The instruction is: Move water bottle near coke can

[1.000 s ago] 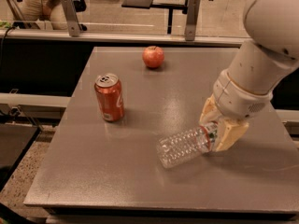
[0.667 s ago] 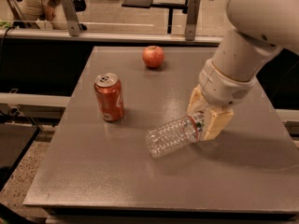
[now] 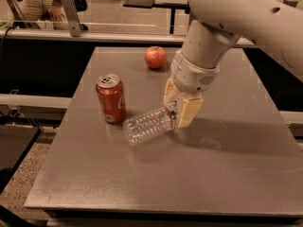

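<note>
the gripper (image 3: 176,111) is dragging the water bottle (image 3: 147,126) leftward over the bench (image 3: 222,174), its fingers pinching the neck end. the bottle is lying on its side and is now arriving just beside the coke can (image 3: 110,99), so the task is looking almost finished.

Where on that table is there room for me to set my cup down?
Bare: the whole front strip of the table in front of the bottle, and the right side beyond the gripper. Crowded: mid-table, where the gripper grips the lying bottle close beside the can; the apple sits behind.
</note>
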`<state>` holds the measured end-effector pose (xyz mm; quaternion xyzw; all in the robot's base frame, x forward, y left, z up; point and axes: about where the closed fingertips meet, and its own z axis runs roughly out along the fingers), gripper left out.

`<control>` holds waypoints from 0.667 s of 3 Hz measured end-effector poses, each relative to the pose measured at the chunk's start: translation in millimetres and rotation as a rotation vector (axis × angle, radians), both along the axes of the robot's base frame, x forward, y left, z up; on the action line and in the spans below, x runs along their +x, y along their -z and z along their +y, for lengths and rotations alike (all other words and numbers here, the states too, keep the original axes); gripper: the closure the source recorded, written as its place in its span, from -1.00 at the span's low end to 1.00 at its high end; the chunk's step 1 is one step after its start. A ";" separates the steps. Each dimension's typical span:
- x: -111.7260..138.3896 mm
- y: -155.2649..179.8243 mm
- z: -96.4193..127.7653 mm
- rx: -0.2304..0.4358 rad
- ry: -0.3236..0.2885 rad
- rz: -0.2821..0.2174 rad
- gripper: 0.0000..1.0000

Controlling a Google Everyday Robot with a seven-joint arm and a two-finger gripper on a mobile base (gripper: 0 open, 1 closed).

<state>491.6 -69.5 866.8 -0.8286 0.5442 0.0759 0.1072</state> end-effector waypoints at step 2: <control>29.9 14.1 33.9 -0.003 -0.013 0.004 0.68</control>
